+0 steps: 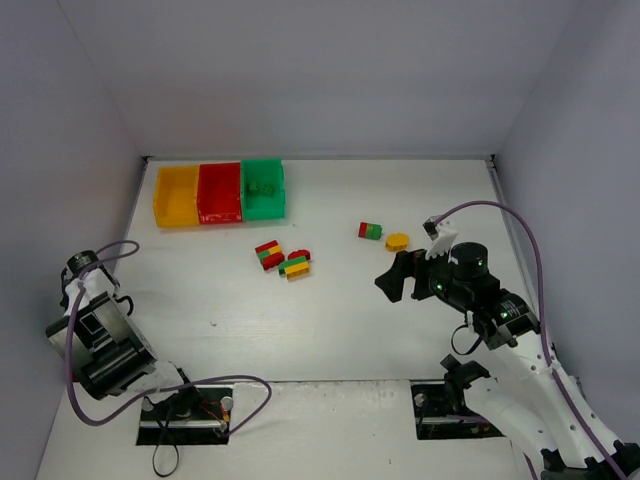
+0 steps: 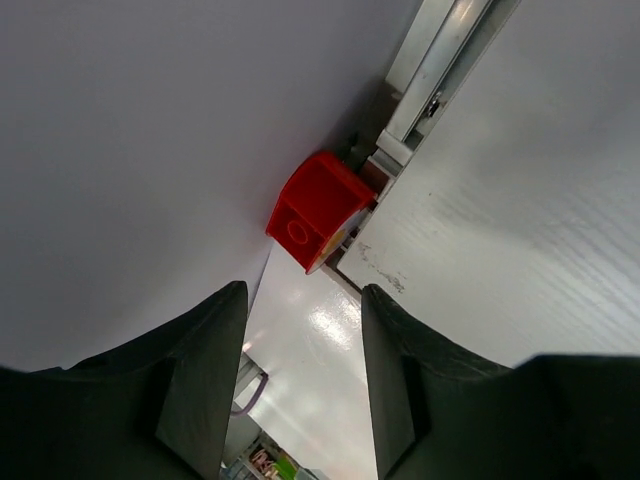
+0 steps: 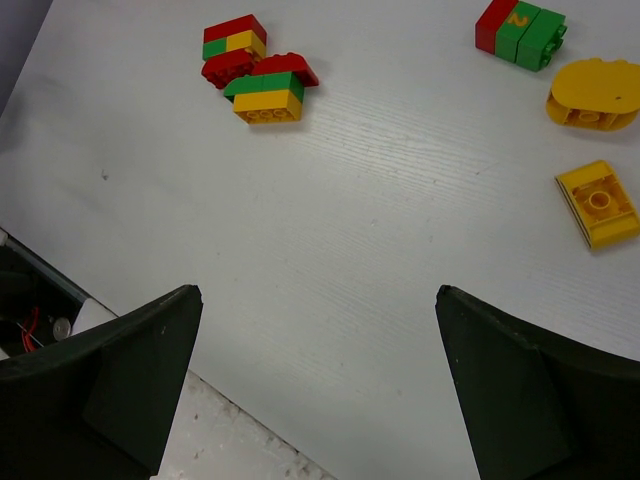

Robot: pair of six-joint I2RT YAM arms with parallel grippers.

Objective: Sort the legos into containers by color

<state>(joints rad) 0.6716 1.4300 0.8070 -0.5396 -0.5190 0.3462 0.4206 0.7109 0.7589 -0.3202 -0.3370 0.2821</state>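
- Right gripper [image 3: 318,296]: jaws spread wide with nothing between them, hanging over bare table [image 3: 330,220] at the bottom of the wrist frame.
- Nearest lego: the yellow tile [image 3: 598,202] at the right edge of that frame, ahead and right of the jaws. Its long axis runs upper left to lower right, slanted to the line between the fingers, so a wrist turn looks needed.
- Beyond it, upper right: a yellow round piece [image 3: 595,92] and a red-green block [image 3: 520,30]. Upper left: a mixed clump [image 3: 255,70] of red, green and yellow bricks.
- Left gripper [image 2: 305,300]: jaws apart, gripping nothing, low left in the top view and well apart from those pieces, so the right arm is nearer. A red brick [image 2: 318,210] shows ahead of it, mid-frame by the wall [image 2: 150,120]; whether it rests there I cannot tell.
- Bins, in a row at the upper left of the top view: the yellow bin [image 1: 175,195] and red bin [image 1: 220,195] show nothing inside; the green bin [image 1: 263,210] holds one green piece [image 1: 262,186].
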